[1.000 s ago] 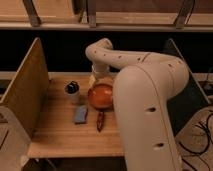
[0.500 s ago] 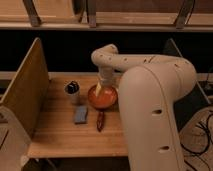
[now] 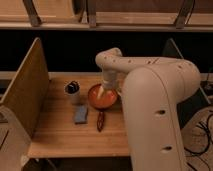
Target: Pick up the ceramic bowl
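The ceramic bowl (image 3: 101, 98), round, shallow and glossy orange-red, sits on the wooden table (image 3: 60, 135) at its middle right. My gripper (image 3: 103, 91) hangs from the white arm (image 3: 150, 100) and points down over the bowl's near-centre, well above it. The arm's bulk stands beside the bowl's right edge.
A small white cup (image 3: 72, 90) with dark contents stands left of the bowl. A blue-grey sponge-like block (image 3: 81, 115) lies in front of the cup. A dark reddish long object (image 3: 100, 120) lies in front of the bowl. A wooden side panel (image 3: 25, 85) walls the table's left.
The gripper has swung from behind the bowl to over it and lowered a little. The bowl, cup and other things have stayed in place.
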